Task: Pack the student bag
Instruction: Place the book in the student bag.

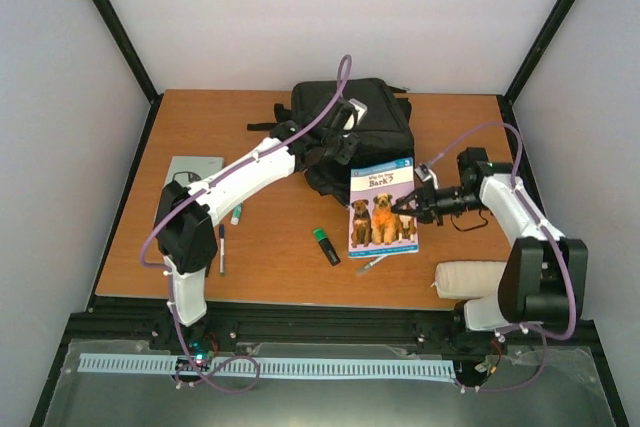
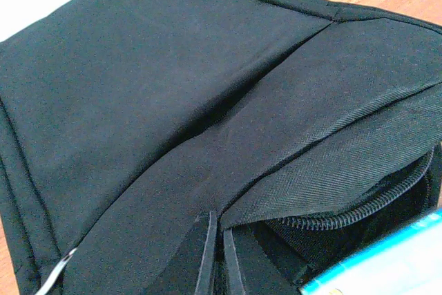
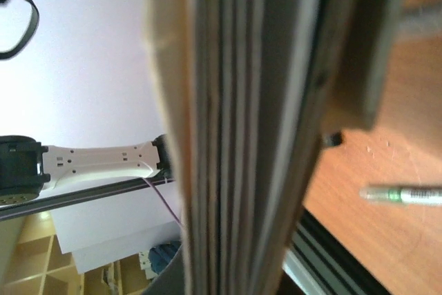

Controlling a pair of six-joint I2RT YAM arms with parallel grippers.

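— What can't you make out?

— Plenty. From above, my left arm (image 1: pixel 262 162) crosses the student bag (image 1: pixel 370 132), and its dark wrist melts into the black cloth, so my left jaws are lost there. At my left wrist they show pressed together on a fold of the bag beside the open zip (image 2: pixel 359 208); the inside is just dark. My right wrist sees mostly blurred page edges of the book (image 1: pixel 384 209), which my right jaws clamp at its right edge.

— And the bag?

— Far middle of the worktop (image 1: pixel 280 277), lying flat, straps (image 1: pixel 265 127) trailing left, zip mouth toward the book's top. It's slumped, so I cannot tell its long axis.
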